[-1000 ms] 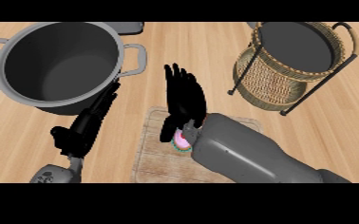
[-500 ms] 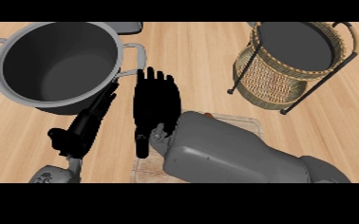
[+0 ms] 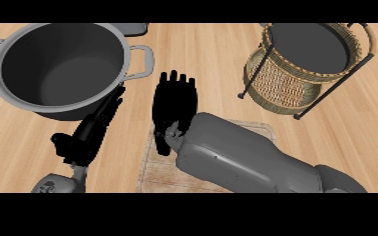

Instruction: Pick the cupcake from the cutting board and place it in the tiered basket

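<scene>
No text, label, brand, number or sign can be read on anything in the head view

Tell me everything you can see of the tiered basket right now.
The tiered basket stands upright at the counter's far right, apart from both hands and the pot. It looks like woven tan wicker in a thin black wire frame with slim legs. A round dark grey tray forms the top tier, and nothing shows on it. The wicker lower tier bulges beneath; its inside is hidden. Only the wooden counter touches it.
</scene>
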{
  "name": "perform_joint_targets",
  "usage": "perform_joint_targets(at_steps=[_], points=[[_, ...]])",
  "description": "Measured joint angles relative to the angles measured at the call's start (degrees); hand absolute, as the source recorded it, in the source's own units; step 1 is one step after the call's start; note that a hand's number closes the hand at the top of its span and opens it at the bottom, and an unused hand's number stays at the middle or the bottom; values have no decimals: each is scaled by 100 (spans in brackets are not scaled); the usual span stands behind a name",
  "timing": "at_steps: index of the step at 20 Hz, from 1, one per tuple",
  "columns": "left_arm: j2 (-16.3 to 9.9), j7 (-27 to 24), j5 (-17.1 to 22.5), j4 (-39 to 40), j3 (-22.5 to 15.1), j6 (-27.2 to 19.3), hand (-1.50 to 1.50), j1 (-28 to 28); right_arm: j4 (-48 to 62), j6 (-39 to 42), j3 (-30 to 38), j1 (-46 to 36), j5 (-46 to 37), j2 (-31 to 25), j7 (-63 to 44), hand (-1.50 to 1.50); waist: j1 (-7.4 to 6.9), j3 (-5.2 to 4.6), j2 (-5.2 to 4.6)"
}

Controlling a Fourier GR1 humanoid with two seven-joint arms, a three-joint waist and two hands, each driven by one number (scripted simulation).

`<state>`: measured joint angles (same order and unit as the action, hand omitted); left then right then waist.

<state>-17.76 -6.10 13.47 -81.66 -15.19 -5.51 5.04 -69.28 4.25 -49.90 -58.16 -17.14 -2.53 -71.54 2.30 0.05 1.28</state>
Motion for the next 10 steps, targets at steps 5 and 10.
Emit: perform_joint_targets(at_steps=[5,10], points=[[5,-87,-6,22,19,88,0,-24,45,12,-7,341,-94,62,-18,-150,-38,2,-14],[86,-156,-51,108,21,108,0,42,-71,7,-11,658,-349,68,-23,-150,-31,10,-19]])
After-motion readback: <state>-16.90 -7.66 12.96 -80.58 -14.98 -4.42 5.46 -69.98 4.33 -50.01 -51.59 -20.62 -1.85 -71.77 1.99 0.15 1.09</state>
